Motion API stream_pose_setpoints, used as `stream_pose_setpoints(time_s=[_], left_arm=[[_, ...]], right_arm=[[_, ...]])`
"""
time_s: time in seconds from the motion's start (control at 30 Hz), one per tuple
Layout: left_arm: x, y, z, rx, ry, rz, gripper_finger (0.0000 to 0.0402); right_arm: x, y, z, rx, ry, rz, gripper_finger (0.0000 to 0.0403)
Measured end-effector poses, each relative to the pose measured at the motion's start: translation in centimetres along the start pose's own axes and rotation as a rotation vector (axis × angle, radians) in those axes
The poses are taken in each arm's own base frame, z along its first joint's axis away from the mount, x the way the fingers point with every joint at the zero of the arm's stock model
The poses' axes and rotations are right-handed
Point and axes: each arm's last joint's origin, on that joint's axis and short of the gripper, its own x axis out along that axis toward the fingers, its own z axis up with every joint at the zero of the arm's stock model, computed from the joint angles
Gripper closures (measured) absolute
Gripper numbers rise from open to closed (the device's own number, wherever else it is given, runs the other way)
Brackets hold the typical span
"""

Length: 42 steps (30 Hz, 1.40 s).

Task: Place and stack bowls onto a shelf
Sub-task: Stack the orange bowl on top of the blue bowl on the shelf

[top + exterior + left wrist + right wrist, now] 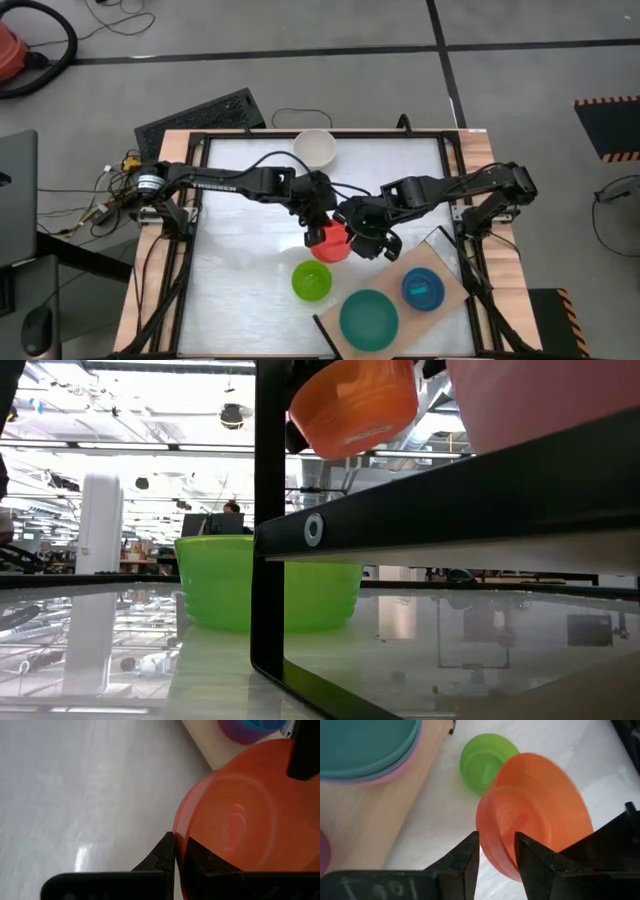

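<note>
The red bowl [328, 243] hangs above the middle of the table, tilted, high in the low view [352, 405]. My left gripper [322, 218] comes from the left and my right gripper [366, 238] from the right; only the left is shut on it. The lime green bowl [311, 281] stands on its base on the table below [265, 592]. On the shelf [447, 262], the teal bowl [368, 318] sits in a pink one [402, 764]. The cyan bowl [423, 288] sits in a magenta one [235, 732]. The white bowl [314, 148] stands near the far edge. My left gripper pinches the red bowl's rim [179, 832] on the side toward the table's left, one finger [162, 855] outside the wall and one [202, 862] inside. The bowl is lifted clear and tilted. My right gripper has the opposite rim [495, 852] between its two fingers, one finger [467, 857] outside the wall and one [532, 862] inside. It slants down from the table's right. The bowl is clear of the table.
A black frame bar [268, 520] crosses the low view close to the camera. The shelf lies slantwise at the table's near right corner. Bare white tabletop [245, 260] lies left of the green bowl. A dark keyboard [200, 115] sits beyond the far left corner.
</note>
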Motion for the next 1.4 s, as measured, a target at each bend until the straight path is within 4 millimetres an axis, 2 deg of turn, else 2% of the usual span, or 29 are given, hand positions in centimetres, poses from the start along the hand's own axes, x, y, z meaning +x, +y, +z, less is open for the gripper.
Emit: stream_pose_setpoints(time_s=[0.1,0.43,0.67,0.8,1.13,1.27,1.4], left_arm=[[0.0,0.0,0.0,0.006,-0.002,-0.004,0.0401],[0.0,-0.3,0.4,0.056,-0.027,-0.087,0.0401],[0.0,-0.5,0.4,0.106,-0.036,-0.086,0.0390],[0.0,-0.5,0.4,0.136,-0.038,-0.091,0.0349],[-0.4,-0.4,0.2,0.139,-0.019,-0.088,0.0197],[-1.7,-0.3,0.5,0.126,-0.047,-0.087,0.0164],[-3.7,-0.5,1.5,0.166,-0.088,-0.054,0.0153]], right_arm=[[0.0,0.2,-0.4,-0.026,0.032,0.033,0.0273],[0.1,0.8,-0.2,-0.082,0.041,0.062,0.0380],[0.1,0.8,-0.2,-0.079,0.044,0.065,0.0380],[0.1,0.8,-0.2,-0.058,0.048,0.067,0.0380],[0.1,1.1,-0.5,0.105,0.080,0.081,0.0380],[0.0,1.4,-0.5,0.178,0.105,0.096,0.0380],[-0.8,2.0,-0.5,0.273,0.129,0.094,0.0380]])
